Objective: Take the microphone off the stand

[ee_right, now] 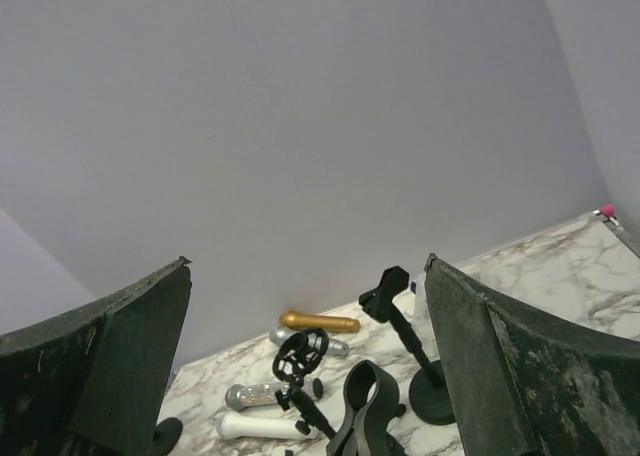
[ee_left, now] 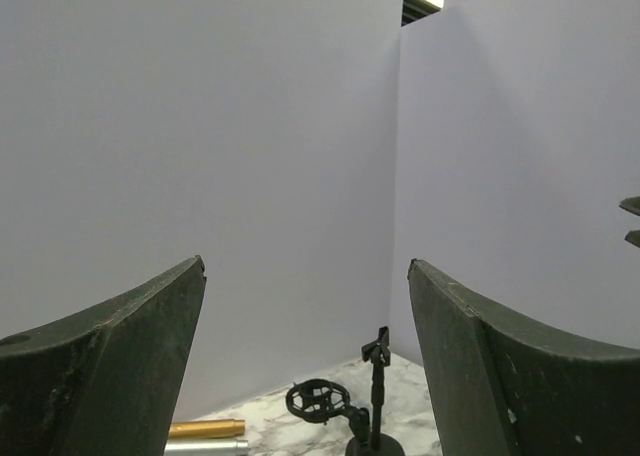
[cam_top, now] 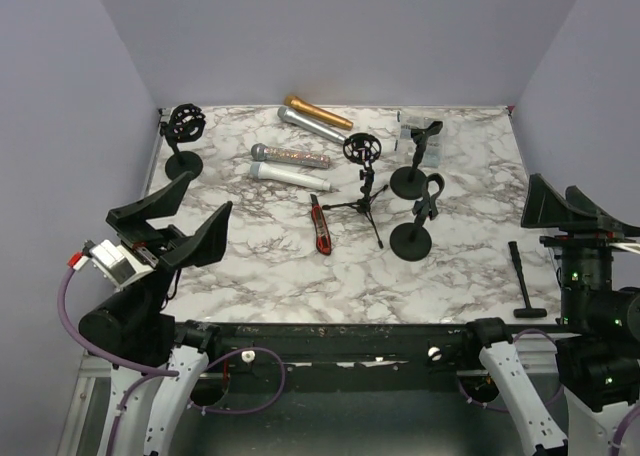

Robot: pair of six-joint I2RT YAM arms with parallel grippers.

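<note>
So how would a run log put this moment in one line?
left end effector: open, raised | right end effector: open, raised | microphones: four, lying on table | stands: empty

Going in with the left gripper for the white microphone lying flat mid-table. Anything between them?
Nothing visible. Only bare marble table lies between the open left gripper and the white microphone. The red utility knife lies off to its right; the black shock-mount stand stands at the far-left corner.

Four microphones (cam_top: 290, 156), four stands (cam_top: 411, 239), one red knife (cam_top: 321, 228), one black T-shaped tool (cam_top: 523, 281)
</note>
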